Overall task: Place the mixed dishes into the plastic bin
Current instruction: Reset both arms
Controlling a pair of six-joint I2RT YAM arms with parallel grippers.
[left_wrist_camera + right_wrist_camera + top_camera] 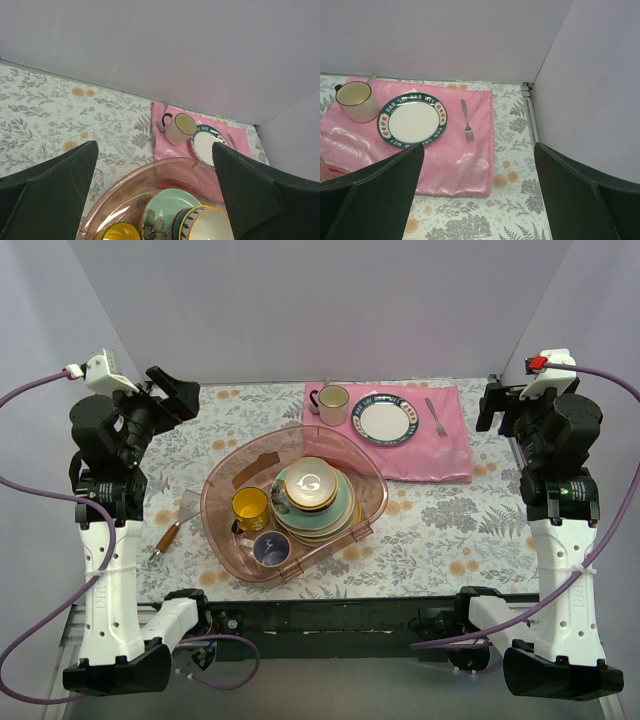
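The two hands are held off to the sides, away from the dishes. The left hand (pixel 154 147) has its two fingers spread wide with nothing between them. The right hand (pixel 479 146) is the same. In each wrist view only the dark finger ends show, and the rest is cut off by the edges.

The plastic bin (pixel 215 490) sits in the middle of the bench (pixel 450 530), between the two arms. Inside it is a stack of plates. A small bowl (pixel 312 485) sits on top, and the mint-green plate (pixel 350 508) peeks out under it. Cream rims show lower down, but the plates cover each other, so I cannot tell which is which. The yellow mug (pixel 250 505) stands in the bin just left of the stack. The grey mug (pixel 271 548) stands in the bin too, close to its near wall. In the left wrist view the bin is cut off at the bottom and the yellow mug is only a sliver.

Behind the bin and to the right lies a pink cloth (pixel 445 445). On it are a cream mug (pixel 333 403), a blue-rimmed plate (pixel 384 420) and a fork (pixel 436 416). A thin grey thing pokes out behind the cream mug, too small to name. A tool with a brown handle (pixel 168 533) lies on the bench left of the bin.
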